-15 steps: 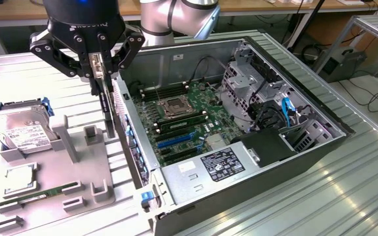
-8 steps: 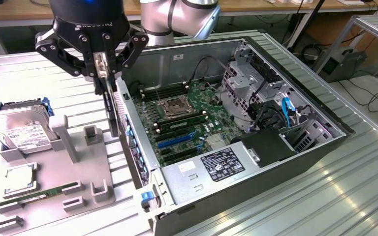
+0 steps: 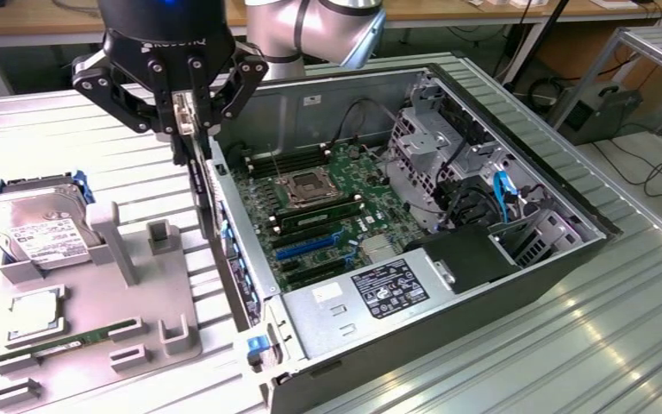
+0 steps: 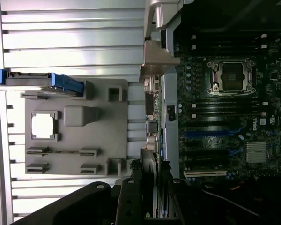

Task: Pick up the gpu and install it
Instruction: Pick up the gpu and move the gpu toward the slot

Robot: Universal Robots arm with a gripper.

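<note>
Carry step. Black end effector (image 3: 184, 116) clamped on thin black gpu card (image 3: 180, 148), which hangs edge-down at wall of open dark computer case (image 3: 515, 285). My read: unseated, needs lining up over blue motherboard slot (image 3: 308, 247).

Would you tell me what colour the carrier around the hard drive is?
The carrier is blue, clearest in the wrist view.

The scene is being lit brightly and evenly from overhead. Hard glare is being thrown off the ribbed metal table (image 3: 607, 328), its highlights being washed to white. The computer case (image 3: 561, 250) interior is being left in shade, and the gripper (image 4: 151, 171), clamped on the gpu (image 4: 150, 159), is being rendered near-black in the wrist view.
</note>
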